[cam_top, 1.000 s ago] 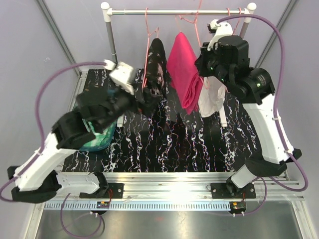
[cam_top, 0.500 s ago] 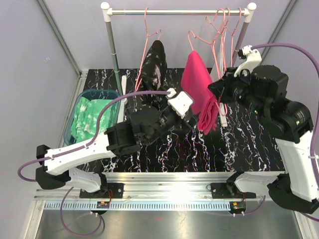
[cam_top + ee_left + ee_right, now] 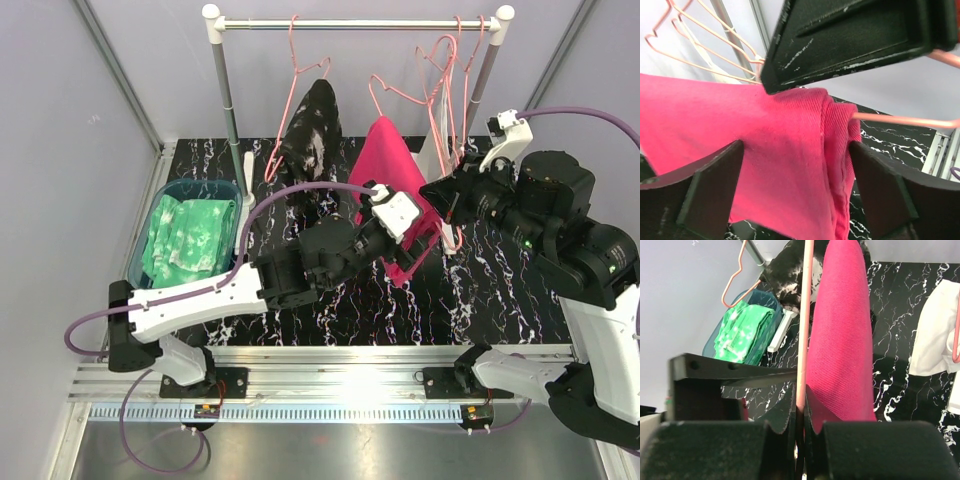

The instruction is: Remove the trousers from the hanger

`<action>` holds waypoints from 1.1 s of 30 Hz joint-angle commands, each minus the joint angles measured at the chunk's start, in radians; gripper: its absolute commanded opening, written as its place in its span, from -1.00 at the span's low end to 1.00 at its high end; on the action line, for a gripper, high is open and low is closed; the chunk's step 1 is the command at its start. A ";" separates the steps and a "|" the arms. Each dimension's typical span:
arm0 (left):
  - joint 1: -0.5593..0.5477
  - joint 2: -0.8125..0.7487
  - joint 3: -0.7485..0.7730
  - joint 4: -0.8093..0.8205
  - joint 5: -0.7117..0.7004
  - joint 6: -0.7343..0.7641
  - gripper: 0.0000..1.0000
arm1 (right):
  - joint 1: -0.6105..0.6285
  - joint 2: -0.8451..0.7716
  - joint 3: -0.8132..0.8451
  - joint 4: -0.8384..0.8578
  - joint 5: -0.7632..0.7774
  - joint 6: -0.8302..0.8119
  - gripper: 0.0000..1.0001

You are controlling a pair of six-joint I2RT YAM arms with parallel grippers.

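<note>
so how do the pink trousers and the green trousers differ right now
The pink trousers hang draped over a hanger; the green trousers lie folded in the teal tub. The pink trousers are plain and matte, the green trousers shiny and mottled. Both are soft folded cloth.

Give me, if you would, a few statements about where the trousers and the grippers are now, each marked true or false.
1. The green trousers lie in the bin. True.
2. The pink trousers lie flat on the table. False: they hang over a hanger.
3. The right gripper is shut on the hanger. True.
4. The left gripper is clamped on the black speckled trousers. False: its jaws stand open, one on either side of the pink trousers.
5. The black speckled trousers hang below the rail. True.
</note>
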 commanded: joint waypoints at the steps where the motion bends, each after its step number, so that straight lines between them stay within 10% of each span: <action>1: -0.002 0.035 0.053 0.074 -0.032 -0.018 0.68 | -0.002 -0.042 0.037 0.225 -0.034 0.005 -1.00; 14: -0.002 0.038 0.083 0.060 -0.076 -0.029 -0.99 | -0.002 -0.079 -0.037 0.226 -0.001 -0.004 -1.00; 19: -0.002 0.006 0.083 0.031 -0.069 -0.029 -0.70 | -0.002 -0.097 -0.100 0.231 0.052 -0.030 -1.00; 26: -0.002 -0.024 0.096 -0.009 -0.033 -0.027 -1.00 | -0.002 -0.088 -0.149 0.243 0.076 -0.041 -1.00; 33: -0.004 -0.014 0.099 -0.033 -0.013 -0.006 -0.68 | -0.002 -0.077 -0.136 0.239 0.058 -0.042 -1.00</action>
